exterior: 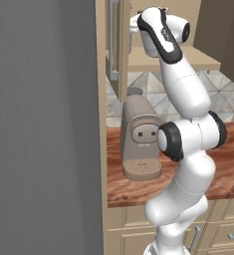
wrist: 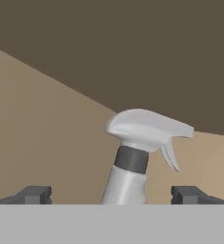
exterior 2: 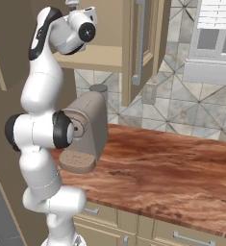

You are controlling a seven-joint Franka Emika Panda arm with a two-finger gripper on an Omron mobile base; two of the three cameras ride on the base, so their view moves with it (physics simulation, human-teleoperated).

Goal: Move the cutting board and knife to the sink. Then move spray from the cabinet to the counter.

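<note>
The spray stands in the cabinet, above the coffee machine on the counter.

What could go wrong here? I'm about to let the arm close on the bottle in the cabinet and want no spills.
1. The open tool straddles the pale grey spray bottle, which looks tilted in the hand view, though that camera may be rolled; a lopsided squeeze might tip it on the tan wooden cabinet shelf.
2. The taupe coffee machine stands on the reddish-brown wood-grain counter right below, so lowering straight down could strike it.
</note>
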